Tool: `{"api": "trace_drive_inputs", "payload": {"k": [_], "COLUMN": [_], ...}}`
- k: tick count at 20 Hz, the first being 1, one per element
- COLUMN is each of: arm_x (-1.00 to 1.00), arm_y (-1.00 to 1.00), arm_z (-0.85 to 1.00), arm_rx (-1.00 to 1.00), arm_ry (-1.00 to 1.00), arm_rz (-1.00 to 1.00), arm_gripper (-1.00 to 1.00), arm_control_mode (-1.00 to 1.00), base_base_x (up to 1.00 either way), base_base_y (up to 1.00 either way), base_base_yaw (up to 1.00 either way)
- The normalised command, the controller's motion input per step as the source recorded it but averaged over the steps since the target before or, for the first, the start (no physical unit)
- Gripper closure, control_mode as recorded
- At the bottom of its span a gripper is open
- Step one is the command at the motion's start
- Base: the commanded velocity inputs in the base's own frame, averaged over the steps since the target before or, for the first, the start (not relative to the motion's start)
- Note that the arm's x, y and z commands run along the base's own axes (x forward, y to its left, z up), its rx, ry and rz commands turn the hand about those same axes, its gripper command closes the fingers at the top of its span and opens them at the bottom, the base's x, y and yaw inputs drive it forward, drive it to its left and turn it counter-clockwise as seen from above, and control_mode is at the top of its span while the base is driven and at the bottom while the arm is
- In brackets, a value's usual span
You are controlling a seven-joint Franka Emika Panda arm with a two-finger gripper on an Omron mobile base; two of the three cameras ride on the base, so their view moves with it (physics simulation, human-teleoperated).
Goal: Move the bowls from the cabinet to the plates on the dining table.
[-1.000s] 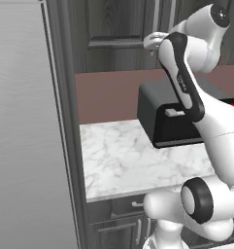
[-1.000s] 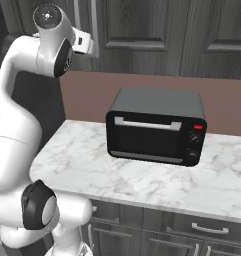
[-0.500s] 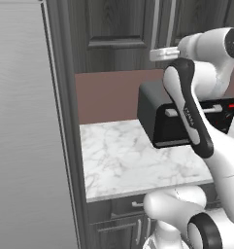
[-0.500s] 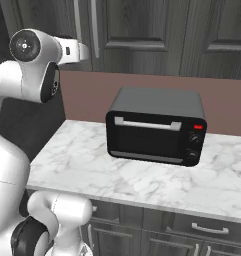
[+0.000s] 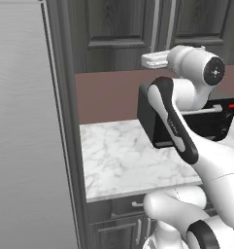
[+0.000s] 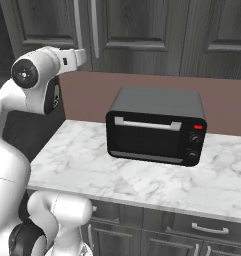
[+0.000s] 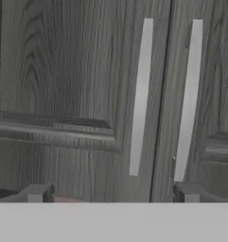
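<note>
While the arm stands raised before the wall, the cabinet (image 6: 142, 35) spans the upper part of both base views: dark grey wood-grain, with recessed panelled doors, all of them closed. On the left of the left base view a tall, flat, pale grey panel (image 5: 26, 136) runs from top to bottom, perhaps a refrigerator side, though the view does not settle it. Below the cabinet lies a plain reddish-brown backsplash (image 6: 87, 97), and under that the counter (image 6: 92, 165), white marble with grey veining and a squared front edge, sitting over dark drawers with short silver pulls (image 6: 209, 229).

A black toaster oven (image 6: 157, 126) rests on the counter against the backsplash: boxy with rounded corners, matte top, a silver bar handle across its glass door, a red light and two knobs at its right end. The right base view shows its whole front; in the left base view the arm's white links cover much of it.

The hand view gives what the base views cannot: two long, flat, silver bar handles, the left handle (image 7: 140, 97) and the right handle (image 7: 188, 99), standing upright either side of the seam where two doors meet, close ahead. The fingers (image 7: 110, 193) are spread as wide as they go, gripping nothing, one dark tip (image 7: 37, 193) below the left door and the other under the right handle.
</note>
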Motion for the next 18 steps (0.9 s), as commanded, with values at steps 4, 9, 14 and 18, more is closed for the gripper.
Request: {"api": "trace_drive_inputs", "payload": {"k": [4,9,14,18], "arm_x": [0.29,0.1,-0.02,-0.02], "arm_y": [0.02,-0.04,-0.15,-0.07], "arm_z": [0.22,0.21,0.15,0.08], "arm_rx": [0.02,0.07,0.1,0.05], "arm_ry": [-0.18,-0.2,-0.21,-0.1], "arm_rz": [-0.07,-0.04,-0.02,0.0], "arm_gripper": [-1.0,-1.0,-1.0,-1.0], "arm_control_mode": [-1.0,-1.0,-1.0,-1.0], "base_base_x": [0.0,0.0,0.0,0.0], "base_base_y": [0.0,0.0,0.0,0.0], "base_base_yaw": [0.0,0.0,0.0,0.0]}}
